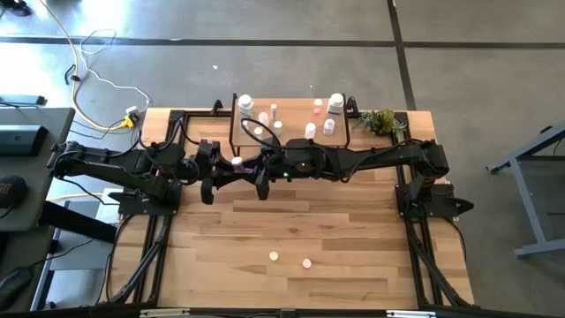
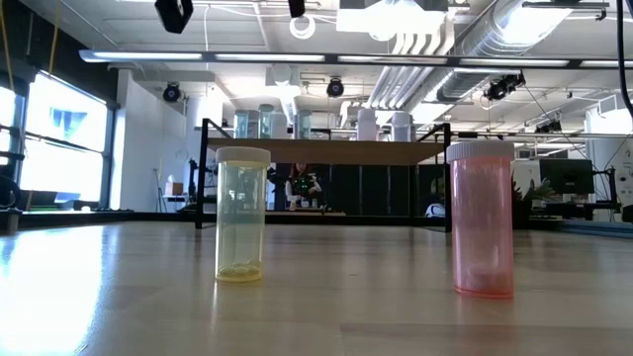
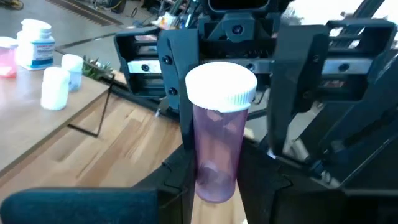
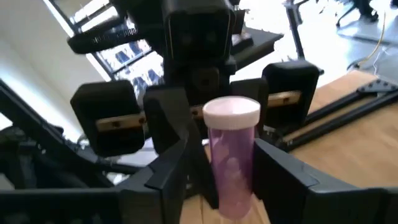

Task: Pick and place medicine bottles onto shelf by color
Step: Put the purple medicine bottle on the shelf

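Note:
A translucent pale-purple medicine bottle [image 3: 217,137] with a white cap is held upright high above the middle of the table. My left gripper [image 3: 214,186] is shut on it. My right gripper [image 4: 227,180] faces it from the table's right side, open, with a finger on either side of the same bottle [image 4: 231,158] and a small gap to each. In the high view the two grippers meet at the white cap [image 1: 237,162]. The shelf [image 1: 340,141] stands at the far edge with several bottles on it. A yellow bottle [image 2: 242,215] and a pink bottle [image 2: 482,220] stand upright near the front edge. My left gripper pinches the bottle's lower body [image 3: 214,177] between its two fingers. The fingers come in level from the table's left side. The bottle stands upright in the hold, cap up, lifted clear of the table.
A green plant sprig [image 1: 381,121] lies at the far right corner beside the shelf. Black frame rails [image 1: 154,238] run along the table's left and right sides. Open tabletop [image 1: 291,221] lies between the arms and the two front bottles.

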Robot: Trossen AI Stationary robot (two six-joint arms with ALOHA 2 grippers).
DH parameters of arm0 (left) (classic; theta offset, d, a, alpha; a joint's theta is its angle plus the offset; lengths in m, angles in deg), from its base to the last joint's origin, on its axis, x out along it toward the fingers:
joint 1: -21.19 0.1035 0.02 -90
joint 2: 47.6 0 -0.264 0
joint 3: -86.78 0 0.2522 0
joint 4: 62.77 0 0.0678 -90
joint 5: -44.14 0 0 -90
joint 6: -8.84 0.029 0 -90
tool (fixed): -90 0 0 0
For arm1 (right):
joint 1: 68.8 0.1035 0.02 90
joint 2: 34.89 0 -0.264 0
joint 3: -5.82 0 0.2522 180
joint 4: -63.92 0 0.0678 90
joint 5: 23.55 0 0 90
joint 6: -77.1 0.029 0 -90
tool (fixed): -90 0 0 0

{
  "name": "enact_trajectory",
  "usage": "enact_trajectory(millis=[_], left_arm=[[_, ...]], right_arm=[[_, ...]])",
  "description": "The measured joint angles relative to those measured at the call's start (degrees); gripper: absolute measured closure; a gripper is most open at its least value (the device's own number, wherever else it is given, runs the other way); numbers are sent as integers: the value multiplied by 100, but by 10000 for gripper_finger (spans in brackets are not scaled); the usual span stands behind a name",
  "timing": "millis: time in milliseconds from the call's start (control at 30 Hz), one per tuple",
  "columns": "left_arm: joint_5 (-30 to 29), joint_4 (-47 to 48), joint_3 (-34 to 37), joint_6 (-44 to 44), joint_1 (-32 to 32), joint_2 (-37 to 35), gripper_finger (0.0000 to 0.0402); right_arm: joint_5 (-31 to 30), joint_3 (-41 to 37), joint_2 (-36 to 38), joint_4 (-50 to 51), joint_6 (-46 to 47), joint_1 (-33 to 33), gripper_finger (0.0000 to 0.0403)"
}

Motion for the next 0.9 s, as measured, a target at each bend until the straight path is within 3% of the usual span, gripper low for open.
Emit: enact_trajectory(millis=[167, 433, 633, 900], left_arm=[[-9, 435, 0, 252, -4, 0, 316], [37, 1561, 2, 805, 2, 4, 316], [136, 1606, 2, 1492, 0, 159, 316], [249, 1219, 2, 1756, 0, 640, 316]], right_arm=[[203, 0, 51, 511, -86, -13, 216], [297, 7, 284, 1476, -886, -49, 214], [300, 7, 279, 1576, -1599, -49, 214], [270, 7, 273, 1582, -1916, -51, 214]])
